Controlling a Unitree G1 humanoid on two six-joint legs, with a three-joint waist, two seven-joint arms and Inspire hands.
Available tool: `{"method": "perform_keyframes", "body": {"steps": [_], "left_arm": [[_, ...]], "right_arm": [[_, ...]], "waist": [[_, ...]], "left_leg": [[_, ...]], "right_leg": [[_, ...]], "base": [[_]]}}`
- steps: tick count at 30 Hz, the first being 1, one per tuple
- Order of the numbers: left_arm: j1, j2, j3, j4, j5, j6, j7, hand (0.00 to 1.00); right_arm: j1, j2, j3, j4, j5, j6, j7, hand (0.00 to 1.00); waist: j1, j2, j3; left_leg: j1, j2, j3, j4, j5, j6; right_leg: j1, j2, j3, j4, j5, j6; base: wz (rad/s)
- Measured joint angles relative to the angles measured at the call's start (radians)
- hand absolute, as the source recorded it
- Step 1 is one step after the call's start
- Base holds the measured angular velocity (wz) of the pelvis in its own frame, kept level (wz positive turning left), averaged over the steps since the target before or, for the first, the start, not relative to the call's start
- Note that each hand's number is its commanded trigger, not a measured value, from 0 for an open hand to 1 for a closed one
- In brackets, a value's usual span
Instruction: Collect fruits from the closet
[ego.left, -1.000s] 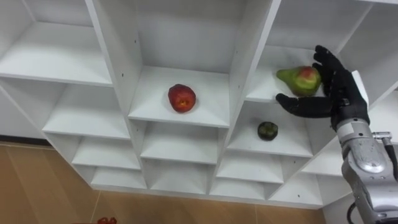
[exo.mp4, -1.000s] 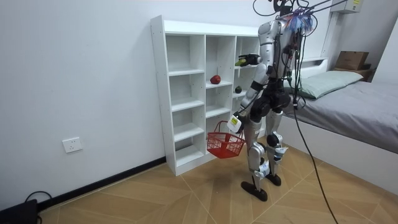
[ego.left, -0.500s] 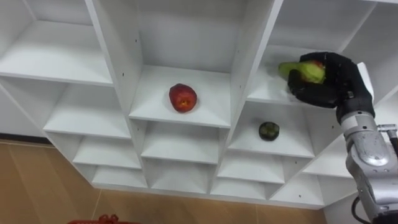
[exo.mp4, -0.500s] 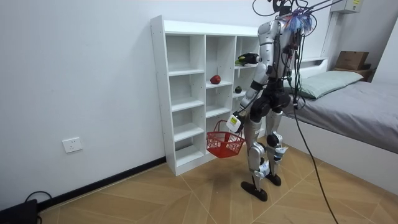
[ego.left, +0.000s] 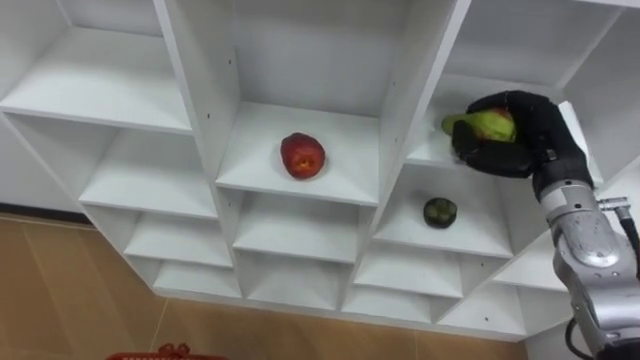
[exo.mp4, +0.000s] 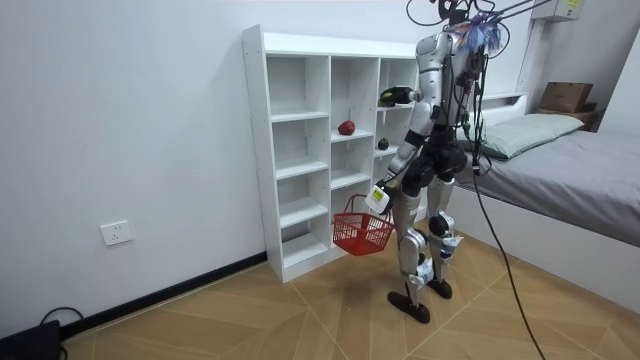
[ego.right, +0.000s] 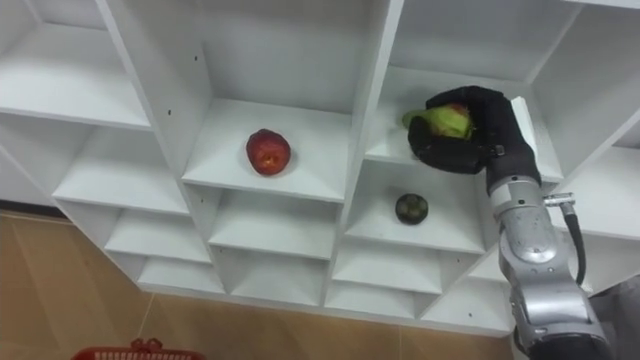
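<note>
The closet (ego.left: 190, 120) is finished in plain white, with a red apple (ego.left: 302, 156) and a dark green fruit (ego.left: 439, 211) set against it. A yellow-green pear (ego.left: 487, 125) tinged with red is wrapped by the black right hand (ego.left: 522, 140). The basket (exo.mp4: 360, 233) is coloured red, and the floor (exo.mp4: 300, 310) is patterned in angled light-brown wood planks.
</note>
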Motion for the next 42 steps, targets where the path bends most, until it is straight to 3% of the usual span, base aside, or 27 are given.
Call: {"method": "perform_keyframes", "body": {"steps": [4,9,14,23,28,32,42], "left_arm": [[-0.006,0.0,0.001,0.0,0.003,0.0,0.002,1.0],[-0.017,-0.002,0.0,-0.002,0.0,0.0,0.003,1.0],[-0.043,-0.002,-0.003,0.0,-0.014,-0.001,0.003,1.0],[-0.083,-0.003,-0.003,0.003,-0.004,-0.015,-0.001,1.0],[-0.095,-0.004,-0.005,0.003,-0.005,-0.02,-0.001,1.0],[-0.124,-0.007,-0.015,0.001,-0.005,-0.02,-0.005,1.0],[-0.176,-0.014,-0.018,-0.068,-0.015,-0.027,0.01,1.0]], "right_arm": [[0.003,0.0,0.0,-0.082,-0.035,0.001,0.011,1.0],[0.036,0.001,0.002,-0.221,-0.064,0.0,0.011,1.0],[0.123,0.004,0.037,-0.286,-0.122,0.0,0.033,1.0],[0.216,0.034,0.036,-0.439,-0.15,0.0,0.1,1.0],[0.242,0.054,0.037,-0.46,-0.18,0.0,0.122,1.0],[0.258,0.074,0.04,-0.46,-0.21,0.0,0.154,1.0],[0.335,0.091,0.06,-0.444,-0.22,0.0,0.188,1.0]], "waist": [[-0.008,0.001,-0.0009],[-0.009,0.007,-0.0103],[-0.012,0.018,-0.0064],[-0.04,0.022,-0.0106],[-0.046,0.02,-0.012],[-0.047,0.025,-0.0086],[-0.069,0.027,-0.0068]], "left_leg": [[-0.005,0.0,0.004,0.001,0.0,0.0],[-0.007,0.001,0.005,0.001,0.0,0.0],[0.0,0.002,0.007,-0.001,0.0,0.0],[-0.034,0.003,0.015,0.0,0.004,0.0],[-0.045,0.004,0.024,0.002,0.004,0.0],[-0.054,0.006,0.025,0.005,0.004,0.0],[-0.091,0.008,0.028,0.025,0.004,0.0]], "right_leg": [[-0.004,0.0,-0.003,0.0,0.0,0.0],[-0.008,0.002,0.0,0.004,0.0,0.0],[-0.001,0.001,0.003,0.004,0.001,-0.001],[-0.048,0.005,0.024,0.018,0.003,-0.004],[-0.066,0.004,0.025,0.023,0.003,-0.004],[-0.073,0.003,0.024,0.023,0.004,-0.005],[-0.11,0.001,0.025,0.039,0.007,-0.008]], "base": [[0.0],[0.0],[0.0],[-0.05],[-0.04],[0.0],[-0.02]]}}
